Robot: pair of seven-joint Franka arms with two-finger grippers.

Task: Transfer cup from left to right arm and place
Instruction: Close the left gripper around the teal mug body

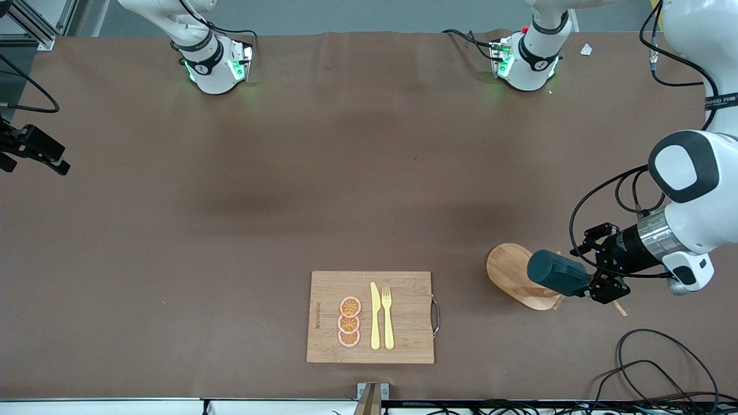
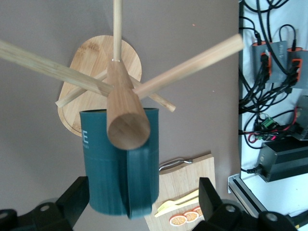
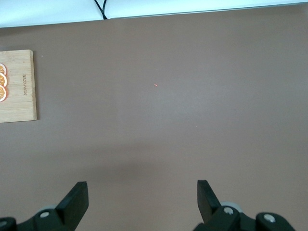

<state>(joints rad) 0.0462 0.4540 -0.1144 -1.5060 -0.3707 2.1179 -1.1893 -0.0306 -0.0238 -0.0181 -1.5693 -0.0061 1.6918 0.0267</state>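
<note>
From the front, my left gripper (image 1: 588, 282) hangs over the wooden peg rack (image 1: 513, 275) at the left arm's end of the table, and the teal cup (image 1: 557, 272) lies sideways at its tips, over the rack's base. My right gripper (image 1: 34, 151) waits over bare tabletop at the right arm's end. Nearer the front camera, between the two, a cutting board (image 1: 370, 317) carries orange slices (image 1: 349, 321), a yellow knife (image 1: 375, 316) and a yellow fork (image 1: 387, 317).

In my left wrist view, my left fingers (image 2: 72, 199) stand wide on either side of the cup (image 2: 120, 166); I can't tell whether they actually touch its wall. The rack's thick post (image 2: 126, 113) crosses in front of the cup's rim.

In my right wrist view, my right fingers (image 3: 74, 199) are spread wide with nothing between them, over brown table (image 3: 168, 96).
</note>
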